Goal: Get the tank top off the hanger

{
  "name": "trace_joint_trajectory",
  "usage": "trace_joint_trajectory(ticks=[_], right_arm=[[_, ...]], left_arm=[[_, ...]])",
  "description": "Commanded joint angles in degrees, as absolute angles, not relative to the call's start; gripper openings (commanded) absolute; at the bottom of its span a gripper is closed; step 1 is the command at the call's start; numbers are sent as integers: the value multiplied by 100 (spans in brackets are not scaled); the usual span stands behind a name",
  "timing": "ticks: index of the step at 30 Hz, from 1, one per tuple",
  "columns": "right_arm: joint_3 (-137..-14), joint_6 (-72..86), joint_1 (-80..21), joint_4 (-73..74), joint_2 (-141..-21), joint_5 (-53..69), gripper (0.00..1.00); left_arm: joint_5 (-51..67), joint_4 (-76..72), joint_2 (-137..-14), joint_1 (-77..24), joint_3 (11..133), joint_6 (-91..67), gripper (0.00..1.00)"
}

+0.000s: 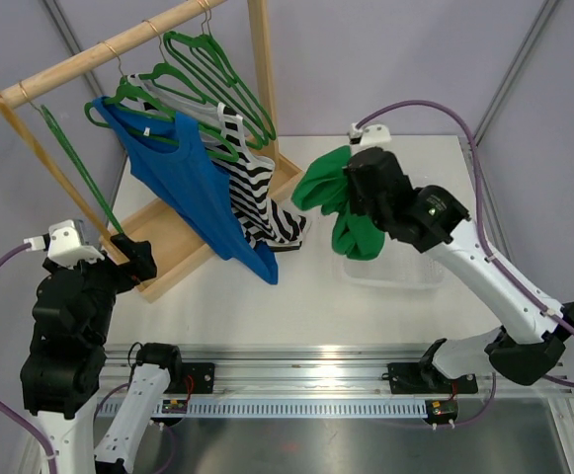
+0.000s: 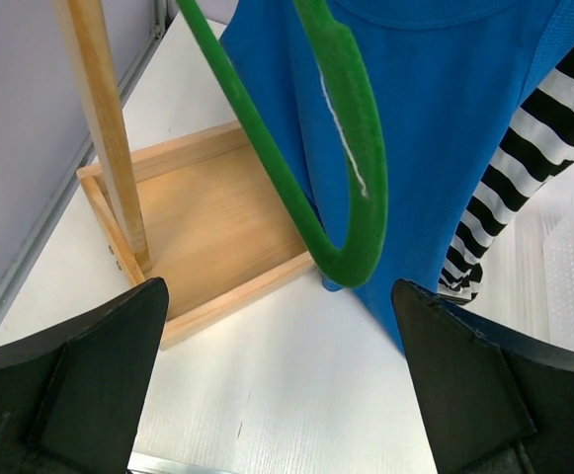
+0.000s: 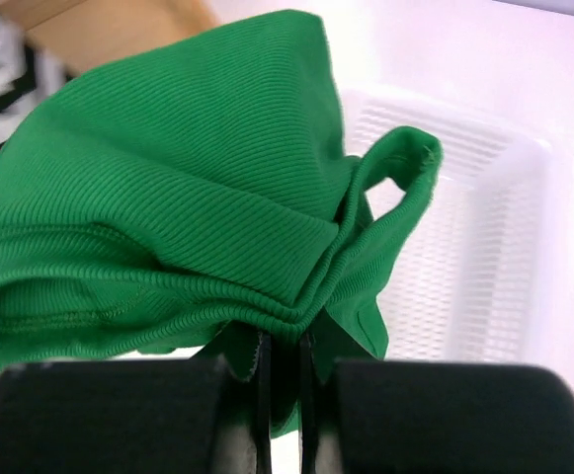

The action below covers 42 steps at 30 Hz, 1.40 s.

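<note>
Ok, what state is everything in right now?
green tank top: off any hanger, bunched, pinched by the right gripper
right gripper: shut, by the white basket
left gripper: open, empty
blue tank top: on its hanger
striped tank top: on its hanger
bare green hanger: hooked on the rail, nothing on it

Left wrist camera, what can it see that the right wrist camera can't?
Only the left wrist camera shows the green hanger and the rack's wooden post. Only the right wrist camera shows the green tank top pinched in the right gripper. Both show the white basket.
</note>
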<state>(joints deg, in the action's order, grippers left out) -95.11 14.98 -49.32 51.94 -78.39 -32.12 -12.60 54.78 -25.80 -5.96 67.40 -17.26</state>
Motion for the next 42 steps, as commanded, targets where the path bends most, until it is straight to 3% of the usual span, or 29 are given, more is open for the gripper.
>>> trace_joint_trajectory(ticks=[1,7,13,14,17,18,20,25,29,37,42], right_arm=[[-9703,1125,-4150,5054,-7778,-3366,0],[-8975,1037,-2754,4070,-7971,-2594,0],[-8482,1186,-2084,3586,-8594,-2153,1],[-8429,1239,-2057,3577,-8657,-2197,22],[-8359,1344,-2057,3568,-8719,-2250,56],[-8367,1362,-2065,3586,-8701,-2285,75],[-8393,1371,-2065,3656,-8614,-2355,99],[-8341,1485,-2065,3779,-8132,-2461,99],[-8087,1775,-2065,3753,-7709,-2383,99],[-7515,1995,-2057,3648,-6839,-898,99],[-7067,2039,-2057,3507,-6522,-703,98]], left_arm=[[-1590,5484,-2592,-624,7092,-1881,99],[-1732,5564,-2795,-624,7532,-2039,99],[-1496,5475,-2794,-624,7795,-2355,99],[-1407,5528,-2943,-624,7996,-2390,99],[-880,5493,-3181,-624,8330,-2496,99],[-766,5476,-3364,-624,8436,-2505,99],[-476,5449,-3541,-624,8647,-2575,99],[560,5213,-4164,-615,9552,-2838,99],[721,4922,-4701,-615,10097,-2953,99],[-429,5299,-6116,-650,11538,-2734,99],[-1323,5484,-7063,-1062,12408,-2558,99]])
